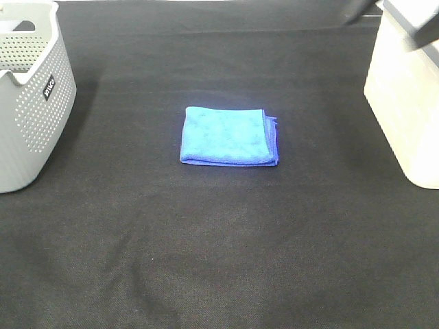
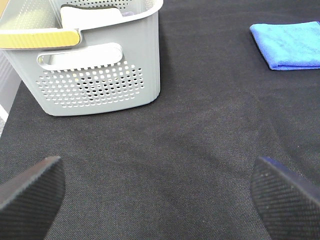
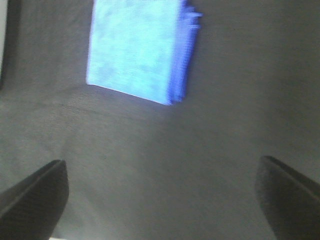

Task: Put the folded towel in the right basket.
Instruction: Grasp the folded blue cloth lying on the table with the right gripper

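Note:
The folded towel (image 1: pixel 230 136) is a bright blue square with a darker blue-violet edge on its right side. It lies flat on the black cloth in the middle of the table. It also shows in the left wrist view (image 2: pixel 287 45) and the right wrist view (image 3: pixel 137 47). The right basket (image 1: pixel 406 103), a pale cream bin, stands at the right edge. My left gripper (image 2: pixel 160 200) is open and empty over bare cloth, apart from the towel. My right gripper (image 3: pixel 160 200) is open and empty, short of the towel. A blurred part of the right arm (image 1: pixel 424 31) shows above the cream bin.
A grey perforated basket (image 1: pixel 31 103) with a small black label stands at the left edge; it fills the upper left part of the left wrist view (image 2: pixel 100 65) and holds a pale object. Black cloth (image 1: pixel 219 247) covers the table.

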You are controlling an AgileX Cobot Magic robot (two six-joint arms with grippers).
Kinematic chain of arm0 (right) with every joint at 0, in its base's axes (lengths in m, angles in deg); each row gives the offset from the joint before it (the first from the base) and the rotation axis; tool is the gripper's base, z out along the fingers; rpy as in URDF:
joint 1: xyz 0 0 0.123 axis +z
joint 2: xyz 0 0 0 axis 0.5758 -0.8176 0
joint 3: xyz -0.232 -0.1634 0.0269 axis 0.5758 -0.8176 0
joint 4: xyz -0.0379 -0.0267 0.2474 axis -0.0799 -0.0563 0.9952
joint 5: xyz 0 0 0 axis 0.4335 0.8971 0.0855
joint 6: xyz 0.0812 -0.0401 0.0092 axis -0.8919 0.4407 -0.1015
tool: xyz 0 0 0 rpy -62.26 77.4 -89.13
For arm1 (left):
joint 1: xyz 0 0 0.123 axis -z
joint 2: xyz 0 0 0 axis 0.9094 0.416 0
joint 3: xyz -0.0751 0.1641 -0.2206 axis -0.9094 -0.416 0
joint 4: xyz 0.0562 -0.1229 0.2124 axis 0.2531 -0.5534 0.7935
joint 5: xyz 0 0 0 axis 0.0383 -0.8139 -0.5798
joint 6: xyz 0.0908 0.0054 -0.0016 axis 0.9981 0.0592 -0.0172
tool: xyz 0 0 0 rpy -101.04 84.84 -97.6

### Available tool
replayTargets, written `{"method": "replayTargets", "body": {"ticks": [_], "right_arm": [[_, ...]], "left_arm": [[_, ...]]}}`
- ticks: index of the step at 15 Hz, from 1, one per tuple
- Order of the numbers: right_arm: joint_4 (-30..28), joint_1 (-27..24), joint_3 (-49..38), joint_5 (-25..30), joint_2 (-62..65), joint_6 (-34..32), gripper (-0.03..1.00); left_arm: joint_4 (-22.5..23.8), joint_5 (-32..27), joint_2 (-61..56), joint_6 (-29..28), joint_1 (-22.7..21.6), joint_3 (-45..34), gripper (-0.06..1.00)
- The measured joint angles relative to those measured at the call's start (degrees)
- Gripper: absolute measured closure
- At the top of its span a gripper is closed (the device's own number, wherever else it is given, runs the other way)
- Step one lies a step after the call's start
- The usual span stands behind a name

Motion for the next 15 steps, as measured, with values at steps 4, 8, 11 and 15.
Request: {"method": "replayTargets", "body": {"ticks": [4, 8, 11, 15], "right_arm": [[6.7, 4.4, 10.9, -1.3, -18.9, 3.0, 0.00], [7.7, 4.8, 20.9, -2.8, -33.1, 2.9, 0.00], [8.2, 4.8, 25.5, -2.9, -41.5, 3.3, 0.00], [8.7, 4.8, 25.8, -4.5, -45.4, 4.7, 0.00]], "left_arm": [[0.0, 0.0, 0.0, 0.0, 0.0, 0.0, 0.01], [0.0, 0.0, 0.0, 0.0, 0.0, 0.0, 0.01], [0.2, 0.0, 0.0, 0.0, 0.0, 0.0, 0.01], [0.6, 0.0, 0.0, 0.0, 0.0, 0.0, 0.01]]}}
